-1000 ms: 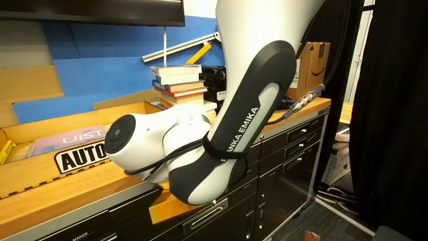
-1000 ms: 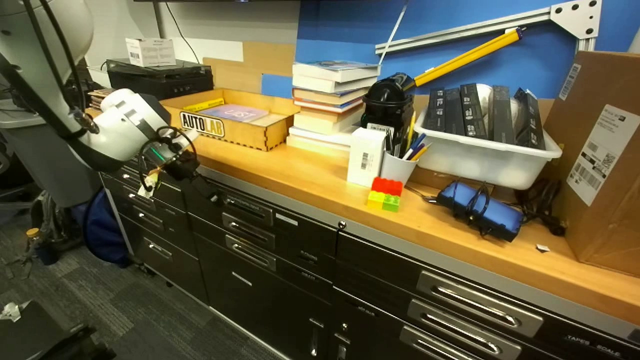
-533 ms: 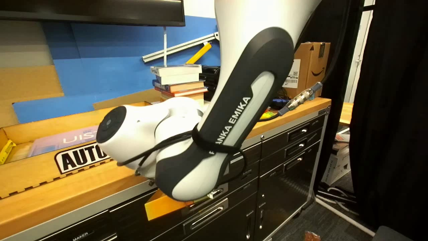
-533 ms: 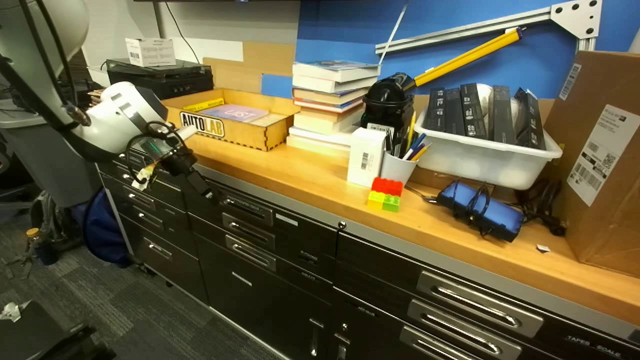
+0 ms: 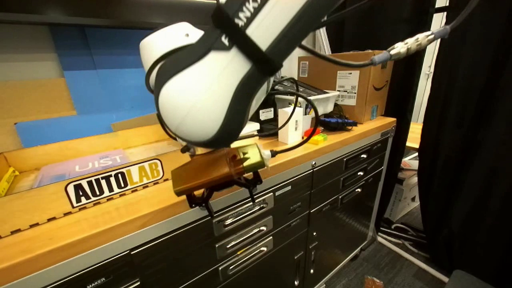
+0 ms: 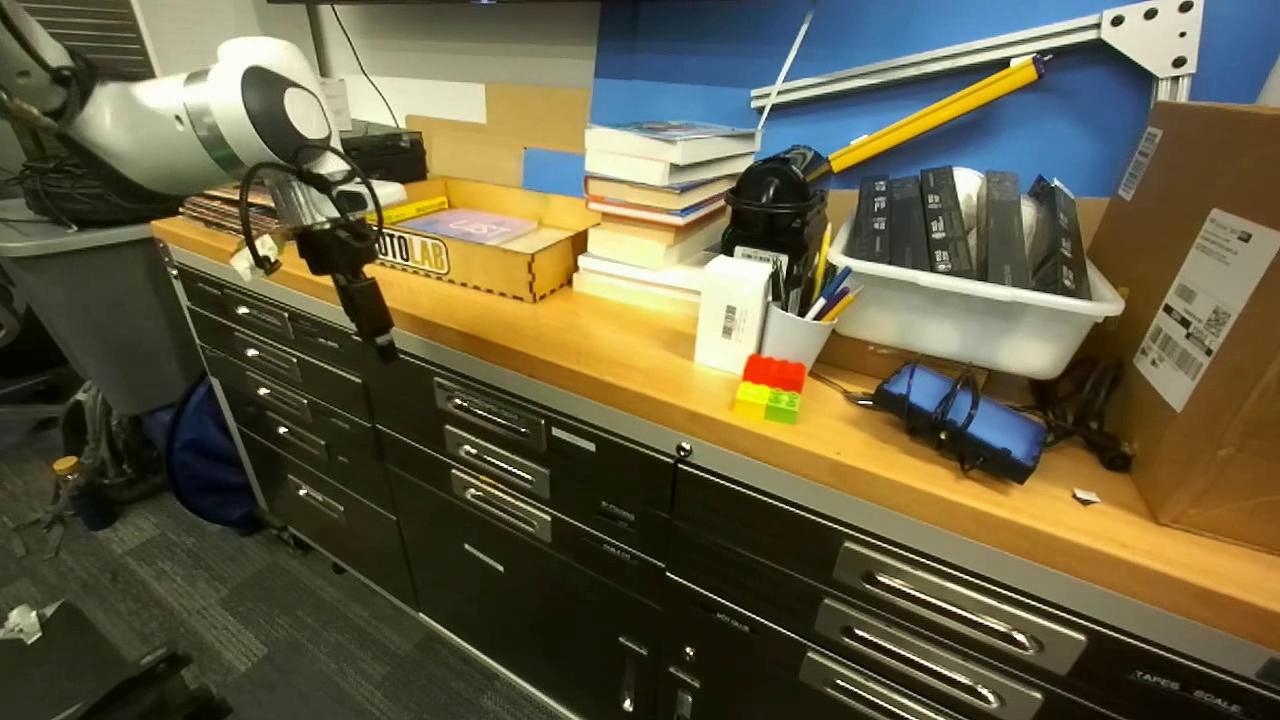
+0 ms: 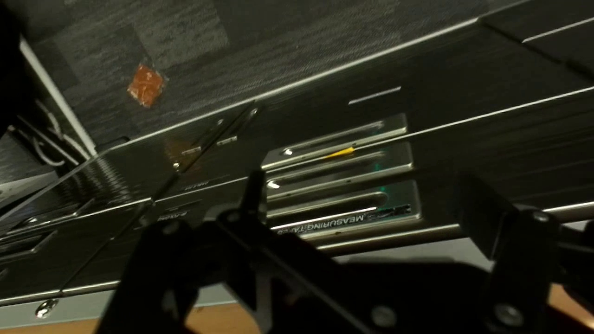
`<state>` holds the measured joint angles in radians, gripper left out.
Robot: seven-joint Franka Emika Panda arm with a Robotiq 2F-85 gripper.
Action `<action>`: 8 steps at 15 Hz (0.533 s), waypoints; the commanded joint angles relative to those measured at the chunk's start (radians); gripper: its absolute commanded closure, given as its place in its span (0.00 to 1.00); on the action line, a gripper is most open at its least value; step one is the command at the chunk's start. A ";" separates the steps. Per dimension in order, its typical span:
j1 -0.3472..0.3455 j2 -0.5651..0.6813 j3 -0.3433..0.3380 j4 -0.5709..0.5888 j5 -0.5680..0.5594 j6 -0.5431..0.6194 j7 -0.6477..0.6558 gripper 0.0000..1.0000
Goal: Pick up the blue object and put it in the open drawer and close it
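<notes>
A long black cabinet [image 6: 590, 585] with a wooden worktop [image 6: 600, 340], and a white robot arm [image 5: 202, 96] with its jaws wide apart.

Under the worktop's front edge are wide black drawers [image 6: 500, 463], and they look shut. A big brown box [image 5: 365, 92] stands near the worktop's right end, and a wooden tray [image 6: 495, 268] sits toward the left end. A white tub [image 6: 960, 325] and a pile of books [image 6: 655, 215] stand toward the back edge. The gripper [image 5: 233, 209] hangs down near the front edge, by the tray. A shiny blue gadget [image 6: 1000, 427] lies in front of the tub. Red, yellow and green toy bricks [image 6: 770, 388] sit near the front edge. I cannot tell where the small light-blue block is. A tiny yellow bit [image 7: 342, 151] shows at the top of the drawers' lowest silver handle [image 5: 246, 259].
</notes>
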<state>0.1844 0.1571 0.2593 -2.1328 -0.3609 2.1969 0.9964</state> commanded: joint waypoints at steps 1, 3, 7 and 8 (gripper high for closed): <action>-0.052 -0.155 0.023 -0.045 0.206 -0.086 -0.274 0.00; -0.028 -0.211 -0.031 -0.032 0.307 -0.156 -0.399 0.00; -0.032 -0.308 -0.069 -0.020 0.373 -0.250 -0.496 0.00; -0.035 -0.328 -0.073 -0.021 0.373 -0.258 -0.480 0.00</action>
<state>0.1556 -0.0948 0.2000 -2.1470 -0.0235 1.9834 0.5499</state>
